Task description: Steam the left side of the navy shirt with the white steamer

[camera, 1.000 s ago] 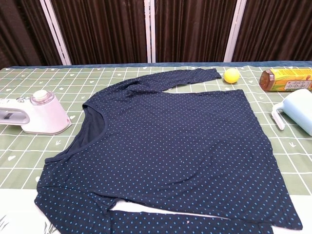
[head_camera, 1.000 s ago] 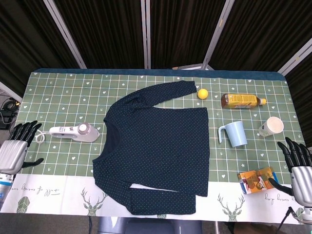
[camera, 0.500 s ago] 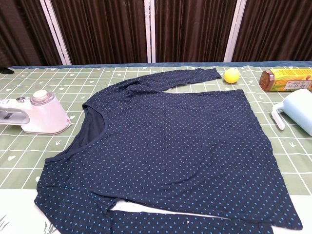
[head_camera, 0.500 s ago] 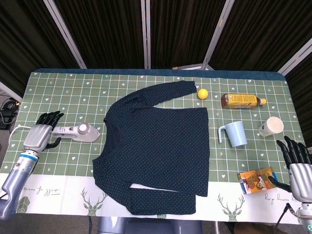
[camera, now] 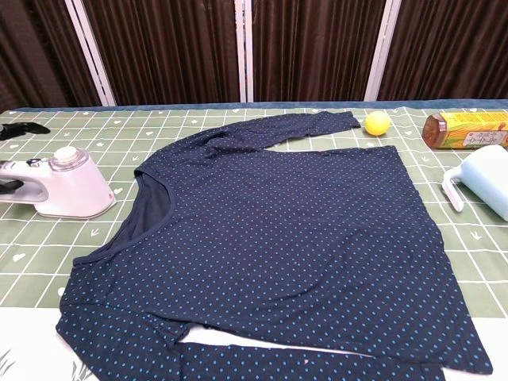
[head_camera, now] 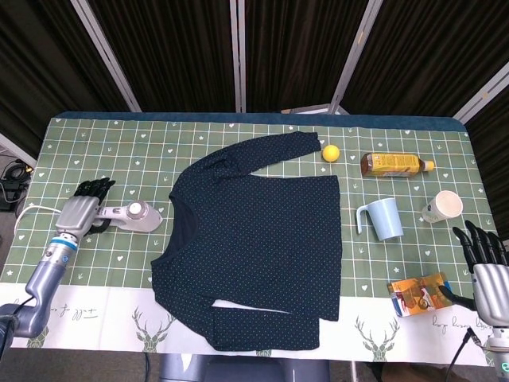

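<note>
Steamer (head_camera: 127, 216), white, lies on its side on the left part of the worktop (head_camera: 238, 135), just beside the collar of the navy shirt (head_camera: 254, 239), which is spread flat in the middle. In the head view the left robot hand (head_camera: 82, 208) is at the handle end of the steamer, with its fingers (head_camera: 95, 188) reaching over the handle. Whether they grip it or only hover I cannot tell from here. The right robot hand (head_camera: 485, 267) is at the near right corner, released, fingers apart, holding nothing. It is close to an orange snack packet (head_camera: 417, 294). On the right also stand a blue jug (head_camera: 382, 218), a white cup (head_camera: 443, 206), a lying bottle (head_camera: 395, 164) and, at the far sleeve end, a yellow ball (head_camera: 331, 153).

In the chest view the steamer (camera: 55, 186) shows with its round cap up and its base toward the shirt (camera: 270, 246). Dark fingertips (camera: 24, 128) appear at the far left edge, and something dark lies across the handle; the hold itself is cut off by the frame.

My judgement: the grasp is not yet sure. If the fingers close too near the handle end, the heavy head can tip or slide out during lifting. The cord at the left edge may also drag and pull the steamer aside.
</note>
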Robot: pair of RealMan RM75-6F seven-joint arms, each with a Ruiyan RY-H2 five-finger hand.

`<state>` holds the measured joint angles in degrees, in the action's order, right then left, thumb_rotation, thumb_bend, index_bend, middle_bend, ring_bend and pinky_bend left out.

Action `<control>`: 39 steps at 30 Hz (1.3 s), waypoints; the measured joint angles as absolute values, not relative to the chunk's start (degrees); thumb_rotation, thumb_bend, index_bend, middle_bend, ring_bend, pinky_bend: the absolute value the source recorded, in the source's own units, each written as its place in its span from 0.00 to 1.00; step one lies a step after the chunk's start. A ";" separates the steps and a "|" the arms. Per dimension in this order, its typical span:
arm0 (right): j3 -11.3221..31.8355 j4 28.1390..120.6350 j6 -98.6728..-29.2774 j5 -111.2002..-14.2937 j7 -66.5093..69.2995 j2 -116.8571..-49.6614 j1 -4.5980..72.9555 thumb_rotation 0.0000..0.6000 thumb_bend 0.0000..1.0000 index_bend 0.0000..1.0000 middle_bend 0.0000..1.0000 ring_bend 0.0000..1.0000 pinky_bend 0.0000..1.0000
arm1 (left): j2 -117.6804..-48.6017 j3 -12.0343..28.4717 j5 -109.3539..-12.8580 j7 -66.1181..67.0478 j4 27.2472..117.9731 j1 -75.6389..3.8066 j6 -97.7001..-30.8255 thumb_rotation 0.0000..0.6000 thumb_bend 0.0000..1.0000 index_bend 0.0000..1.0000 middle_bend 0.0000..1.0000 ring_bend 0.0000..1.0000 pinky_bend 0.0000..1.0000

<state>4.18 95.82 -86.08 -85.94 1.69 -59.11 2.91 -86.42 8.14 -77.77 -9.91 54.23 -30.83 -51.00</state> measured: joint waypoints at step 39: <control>3.86 96.19 -85.08 -85.93 2.08 -59.02 3.34 1.00 0.00 0.00 0.00 0.00 0.00 | -85.56 6.00 -84.78 -16.55 58.22 -32.82 -61.45 1.00 0.61 0.93 0.86 0.77 1.00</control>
<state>3.86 96.19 -85.08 -85.93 2.08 -59.02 3.34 -85.56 6.00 -84.78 -16.55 58.22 -32.82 -61.45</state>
